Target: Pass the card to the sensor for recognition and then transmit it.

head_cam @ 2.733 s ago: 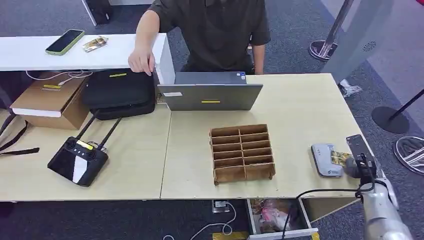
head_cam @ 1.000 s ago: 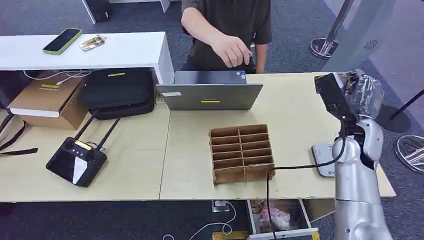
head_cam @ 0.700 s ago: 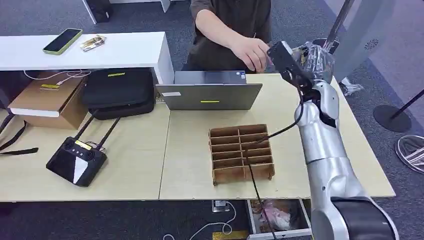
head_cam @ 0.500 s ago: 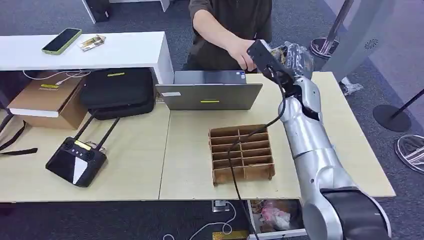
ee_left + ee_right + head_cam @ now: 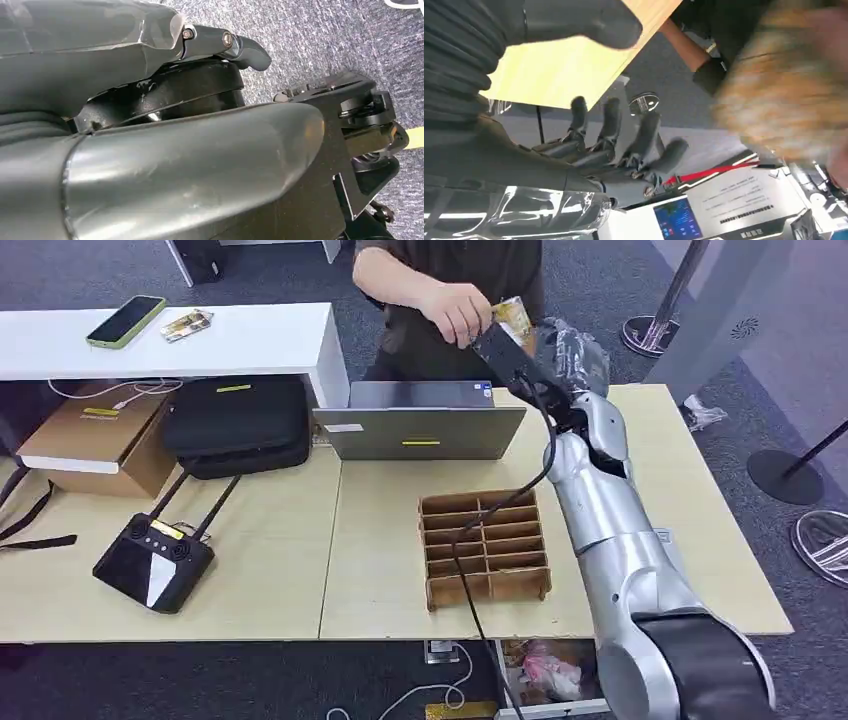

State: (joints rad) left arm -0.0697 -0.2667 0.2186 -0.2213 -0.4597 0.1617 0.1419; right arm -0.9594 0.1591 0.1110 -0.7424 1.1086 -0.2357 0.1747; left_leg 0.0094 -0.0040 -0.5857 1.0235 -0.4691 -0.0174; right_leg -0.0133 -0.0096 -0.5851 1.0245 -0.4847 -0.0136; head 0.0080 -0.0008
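The right hand (image 5: 560, 345) is raised beyond the bench (image 5: 640, 460), its fingers (image 5: 644, 137) spread apart and holding nothing. The card (image 5: 513, 315) is held by a person's hand (image 5: 455, 312), just beside it.

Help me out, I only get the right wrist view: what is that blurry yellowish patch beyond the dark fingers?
Observer: The head view shows it sharply. It is a yellow printed card, pinched by a person's hand.
Operator: Where is the robot's hand compared with it?
Observer: In the head view the right hand is raised close beside the card, above the far edge of the pale wooden table.
Operator: Anything on that table?
Observer: A grey laptop, and nearer the robot a brown wooden tray of compartments, standing apart from the laptop.
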